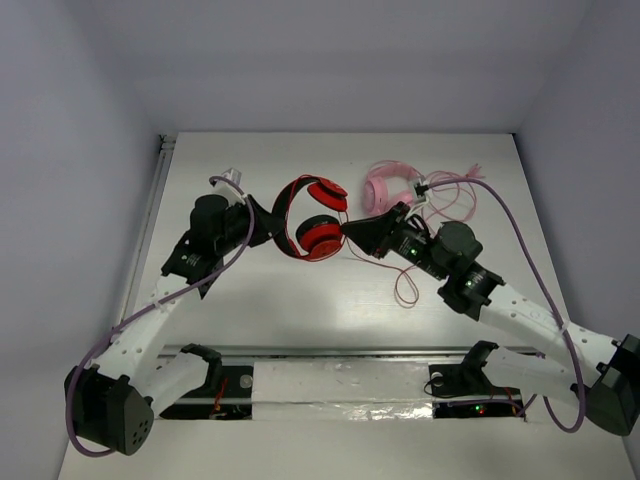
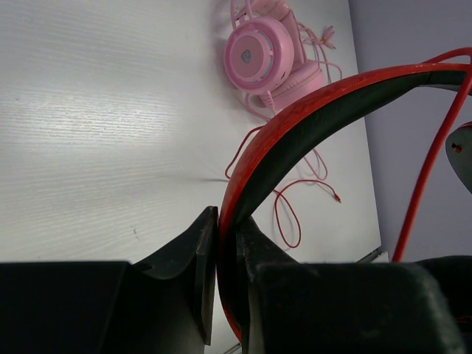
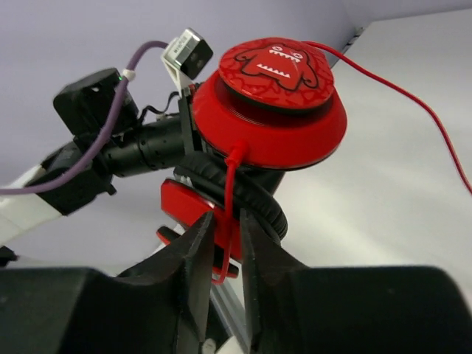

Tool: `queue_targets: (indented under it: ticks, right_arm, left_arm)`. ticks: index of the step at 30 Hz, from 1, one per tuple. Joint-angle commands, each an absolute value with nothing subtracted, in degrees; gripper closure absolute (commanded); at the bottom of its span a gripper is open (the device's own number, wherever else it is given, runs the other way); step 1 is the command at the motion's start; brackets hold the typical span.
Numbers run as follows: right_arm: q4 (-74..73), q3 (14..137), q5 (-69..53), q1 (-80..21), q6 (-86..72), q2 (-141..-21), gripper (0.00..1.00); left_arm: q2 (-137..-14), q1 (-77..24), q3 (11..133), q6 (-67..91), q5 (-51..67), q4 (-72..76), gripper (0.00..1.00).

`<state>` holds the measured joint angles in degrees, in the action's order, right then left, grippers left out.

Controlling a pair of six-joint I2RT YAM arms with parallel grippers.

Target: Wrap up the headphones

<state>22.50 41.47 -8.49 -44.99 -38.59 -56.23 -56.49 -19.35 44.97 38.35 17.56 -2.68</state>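
Observation:
The red headphones are held up over the middle of the table. My left gripper is shut on their red and black headband, which runs up between its jaws. My right gripper sits just right of the lower cup. In the right wrist view, the other round red cup with a monster print fills the top. The thin red cable hangs from it down into the gap of my right gripper, whose jaws stand a little apart. The rest of the cable trails loose on the table.
Pink headphones with a tangled pink cable lie at the back right, close behind my right arm; they also show in the left wrist view. Grey walls close the table on three sides. A metal rail runs along the near edge.

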Motion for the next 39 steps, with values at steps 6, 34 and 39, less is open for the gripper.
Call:
queue_targets:
  ticks: [6,34,39]
  right_arm:
    - [24.8,41.2,-8.5,-44.8,-39.2,-54.3,0.96]
    - [4.1,43.6,2.6,-44.8,-32.3,-52.4,1.0]
    - [10.9,43.8,9.5,-44.8,-32.5,-52.6,1.0]
  left_arm:
    - [-55.1,-20.2,46.1,39.3,15.6,2.3,1.0]
    - [-56.8,-19.7,46.4,50.4,26.1,21.1,1.0]
    - [-58.7,-19.7,46.1,49.8,33.9,19.2,1.0]
